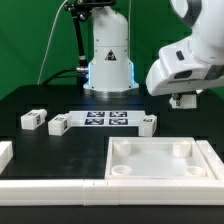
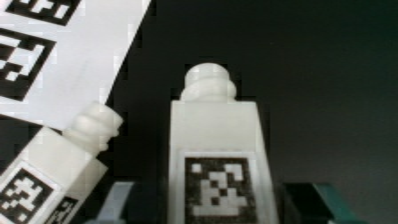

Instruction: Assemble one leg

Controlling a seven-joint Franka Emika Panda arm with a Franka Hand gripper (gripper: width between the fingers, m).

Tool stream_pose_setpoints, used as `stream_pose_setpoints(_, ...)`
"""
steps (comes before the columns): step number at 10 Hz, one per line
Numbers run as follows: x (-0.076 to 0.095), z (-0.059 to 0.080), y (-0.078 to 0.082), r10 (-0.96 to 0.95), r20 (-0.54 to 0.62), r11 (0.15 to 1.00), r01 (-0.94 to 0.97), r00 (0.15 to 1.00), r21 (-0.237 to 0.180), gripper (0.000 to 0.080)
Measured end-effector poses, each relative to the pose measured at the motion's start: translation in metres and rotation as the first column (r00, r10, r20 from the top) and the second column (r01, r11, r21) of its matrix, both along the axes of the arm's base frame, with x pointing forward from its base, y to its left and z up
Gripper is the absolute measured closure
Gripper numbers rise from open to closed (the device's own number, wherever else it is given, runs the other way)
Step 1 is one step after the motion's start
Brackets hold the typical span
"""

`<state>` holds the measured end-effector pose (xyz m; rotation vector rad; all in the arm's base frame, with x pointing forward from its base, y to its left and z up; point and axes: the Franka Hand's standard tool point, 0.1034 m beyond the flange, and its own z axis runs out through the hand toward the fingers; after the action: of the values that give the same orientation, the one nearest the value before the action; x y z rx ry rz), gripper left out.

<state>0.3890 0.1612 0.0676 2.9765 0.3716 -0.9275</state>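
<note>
Tool (image 1: 184, 101) closed, jaws holding a leg (image 2: 217, 150), over a black table (image 1: 35, 100) before a green backdrop (image 1: 30, 40).

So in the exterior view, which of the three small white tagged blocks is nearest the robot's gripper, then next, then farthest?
1. Near leg, white tagged plastic block at the marker board's end on the gripper's side.
2. Middle leg, at the board's other end.
3. Far leg, farthest toward the exterior view's left.

Light: bright, from above in the exterior view.
Glare: white tray (image 1: 150, 176) washed out.
Wrist view: dim, soft, blurry.
</note>
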Motion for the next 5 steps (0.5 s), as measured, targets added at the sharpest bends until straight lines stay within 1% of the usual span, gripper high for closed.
stream_pose_setpoints(1, 0.005, 0.003, -0.004, 0.011, 0.049, 1.000, -0.012, 0.999, 0.019, 0.0509)
stream_pose_setpoints(2, 0.017, 0.010, -0.008, 0.000, 0.141, 0.999, -0.005, 0.990, 0.039, 0.0509)
stream_pose_setpoints(3, 0.022, 0.017, -0.013, -0.009, 0.220, 0.999, -0.003, 0.975, 0.054, 0.0509)
stream_pose_setpoints(4, 0.020, 0.023, -0.019, -0.008, 0.253, 0.998, -0.007, 0.967, 0.060, 0.0509)
stream_pose_setpoints(5, 0.027, 0.031, -0.023, -0.022, 0.342, 0.997, -0.003, 0.939, 0.075, 0.0509)
